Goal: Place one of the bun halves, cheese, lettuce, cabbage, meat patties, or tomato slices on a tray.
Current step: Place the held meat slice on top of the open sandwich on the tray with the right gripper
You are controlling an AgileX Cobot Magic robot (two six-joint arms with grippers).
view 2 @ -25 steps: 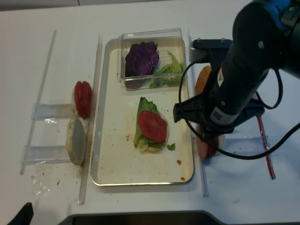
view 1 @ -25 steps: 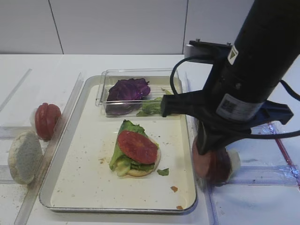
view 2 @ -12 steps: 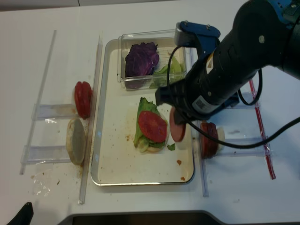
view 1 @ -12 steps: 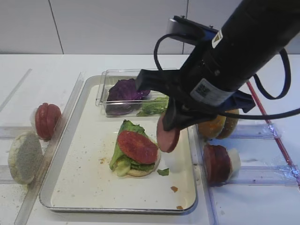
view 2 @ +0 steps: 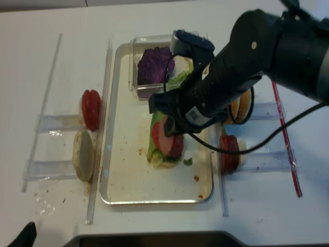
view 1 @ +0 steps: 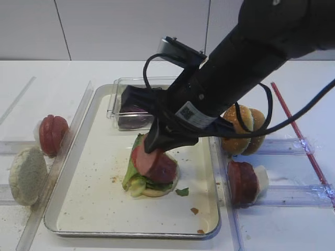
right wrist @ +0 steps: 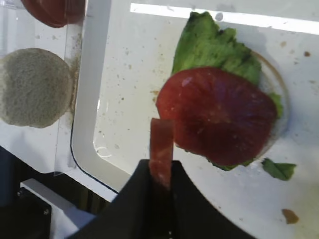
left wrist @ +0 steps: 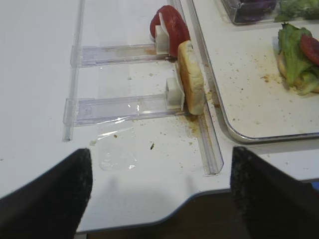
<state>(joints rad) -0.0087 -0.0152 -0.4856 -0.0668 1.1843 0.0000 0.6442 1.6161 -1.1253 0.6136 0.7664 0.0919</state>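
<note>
My right gripper (right wrist: 161, 167) is shut on a meat patty (right wrist: 161, 144), held on edge. In the high view the patty (view 1: 149, 159) hangs over a stack on the tray (view 1: 78, 198). I cannot tell whether it touches the stack. The stack is a tomato slice (right wrist: 219, 122) on lettuce (right wrist: 209, 47) on a bun half (right wrist: 280, 92). From above, the patty (view 2: 160, 136) overlaps the tomato slice (view 2: 176, 146). My left gripper (left wrist: 157, 199) stands open and empty over the table's front left edge.
A clear box (view 2: 139, 46) with cabbage (view 2: 154, 64) and lettuce sits at the tray's far end, under my right arm. Right racks hold bun halves (view 1: 243, 130) and meat patties (view 1: 242, 180). Left racks hold tomato slices (view 1: 52, 133) and a bun half (view 1: 27, 175).
My right gripper lifted the meat patty from the right rack and carried it left across the tray's rim to the stack. The left gripper shows no change.
</note>
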